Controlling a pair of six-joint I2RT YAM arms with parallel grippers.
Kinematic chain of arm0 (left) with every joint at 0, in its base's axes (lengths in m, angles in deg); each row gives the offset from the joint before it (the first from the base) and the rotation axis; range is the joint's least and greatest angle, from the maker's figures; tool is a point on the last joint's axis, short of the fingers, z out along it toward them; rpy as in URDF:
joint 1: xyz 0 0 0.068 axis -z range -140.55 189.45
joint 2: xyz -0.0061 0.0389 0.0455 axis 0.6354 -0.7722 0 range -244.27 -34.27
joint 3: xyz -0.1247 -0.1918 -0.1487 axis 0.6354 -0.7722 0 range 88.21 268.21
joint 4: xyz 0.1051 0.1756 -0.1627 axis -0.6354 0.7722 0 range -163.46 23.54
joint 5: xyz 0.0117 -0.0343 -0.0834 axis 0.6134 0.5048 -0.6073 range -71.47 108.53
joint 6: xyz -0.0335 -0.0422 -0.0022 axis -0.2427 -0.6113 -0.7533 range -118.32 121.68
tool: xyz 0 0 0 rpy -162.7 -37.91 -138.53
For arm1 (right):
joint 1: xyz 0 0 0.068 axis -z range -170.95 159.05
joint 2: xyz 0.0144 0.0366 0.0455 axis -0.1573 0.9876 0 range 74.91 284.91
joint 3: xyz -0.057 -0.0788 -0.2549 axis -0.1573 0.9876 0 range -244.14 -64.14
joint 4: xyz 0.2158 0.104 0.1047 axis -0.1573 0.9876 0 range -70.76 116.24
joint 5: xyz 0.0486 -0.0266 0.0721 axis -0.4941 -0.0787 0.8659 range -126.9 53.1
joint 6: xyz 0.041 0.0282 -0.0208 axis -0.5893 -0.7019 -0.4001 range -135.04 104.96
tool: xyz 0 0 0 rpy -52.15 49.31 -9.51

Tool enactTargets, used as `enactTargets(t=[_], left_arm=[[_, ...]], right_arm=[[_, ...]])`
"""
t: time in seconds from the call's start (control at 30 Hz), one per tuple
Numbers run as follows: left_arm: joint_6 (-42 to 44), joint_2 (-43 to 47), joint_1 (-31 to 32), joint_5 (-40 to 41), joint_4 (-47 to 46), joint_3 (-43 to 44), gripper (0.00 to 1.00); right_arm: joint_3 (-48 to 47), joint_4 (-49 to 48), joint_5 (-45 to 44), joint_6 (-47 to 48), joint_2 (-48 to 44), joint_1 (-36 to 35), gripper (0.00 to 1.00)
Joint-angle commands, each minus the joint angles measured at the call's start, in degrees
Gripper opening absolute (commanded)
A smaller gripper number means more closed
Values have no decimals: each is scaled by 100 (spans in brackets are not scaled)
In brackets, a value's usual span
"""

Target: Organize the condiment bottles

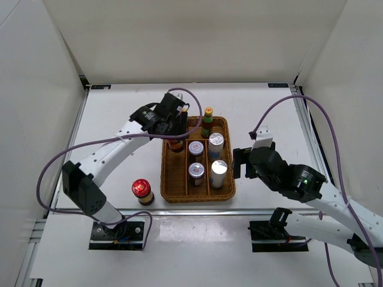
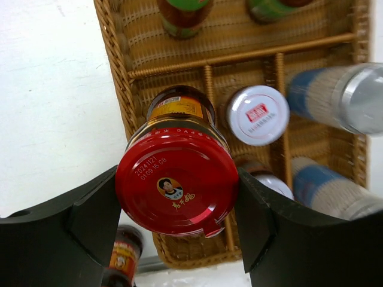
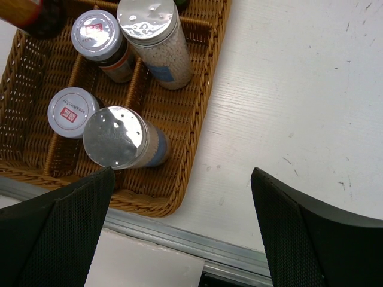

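My left gripper point(image 1: 174, 133) point(image 2: 178, 203) is shut on the red lid of a brown jar point(image 2: 179, 173) that hangs in the air over the left column of the wicker tray point(image 1: 197, 196); its fingers point(image 2: 90, 221) press both sides of the lid. A second red-lidded jar point(image 1: 142, 191) point(image 2: 122, 260) stands on the table left of the tray. The tray holds two green bottles point(image 2: 184, 12), two silver-topped cylinders point(image 1: 216, 143) point(image 3: 116, 136) and two grey-lidded jars point(image 1: 195, 171) point(image 3: 72, 112). My right gripper point(image 1: 239, 162) point(image 3: 179, 221) is open and holds nothing, just right of the tray's front right corner.
The tray's rim point(image 3: 209, 89) and inner dividers point(image 2: 239, 55) lie below the held jar. White walls enclose the table on three sides. A metal rail point(image 3: 179, 233) runs along the near edge under my right gripper.
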Motion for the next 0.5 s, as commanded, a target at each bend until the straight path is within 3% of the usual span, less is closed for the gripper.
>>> enactTargets(t=[0.0,0.27,0.33,0.37,0.4,0.47], left_arm=[[-15,94,-28,411,-644,-73,11],[-138,-522,-28,358,-988,-566,11],[-138,-732,-28,358,-988,-566,16],[-138,-786,-28,358,-988,-566,23],[-138,-786,-28,358,-988,-566,50],[-138,-856,-28,358,-988,-566,76]], right_arm=[[-130,65,-107,-5,-205,-15,98],[-77,119,-160,-6,-258,-15,98],[-77,119,-160,-6,-197,-15,98],[-77,119,-160,-6,-197,-15,98],[-77,119,-160,-6,-197,-15,98],[-77,119,-160,-6,-197,-15,98]])
